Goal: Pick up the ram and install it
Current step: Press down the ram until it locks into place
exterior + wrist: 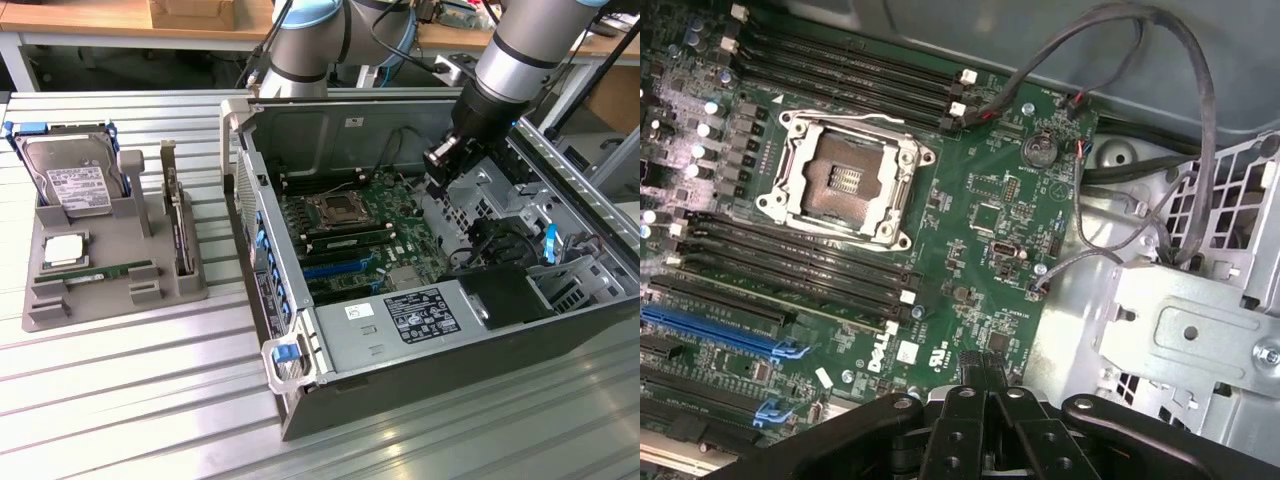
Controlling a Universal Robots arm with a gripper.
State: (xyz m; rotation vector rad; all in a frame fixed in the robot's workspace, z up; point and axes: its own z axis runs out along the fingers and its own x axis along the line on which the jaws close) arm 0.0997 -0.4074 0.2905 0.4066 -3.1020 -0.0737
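A ram (pixel 97 272) stick, long, thin and green, lies flat along the front of the grey holder tray (pixel 40 305) at the exterior view's left. My gripper (pixel 443 160) hangs far from it, inside the open computer case (pixel 330 400), above the right part of the motherboard (pixel 980 215). In the wrist view the black fingertips (pixel 992 372) are pressed together with nothing between them. Black memory slots (pixel 840 70) run on both sides of the empty CPU socket (pixel 845 175). A thin green strip (pixel 345 238) sits in one slot beside the socket.
The tray also carries a silver hard drive (pixel 72 180), a square chip (pixel 62 250) and an upright card (pixel 178 225) with a metal bracket. Black cables (pixel 1180 110) loop over the metal drive cage (pixel 1190 320) close to the gripper. Case walls enclose the board.
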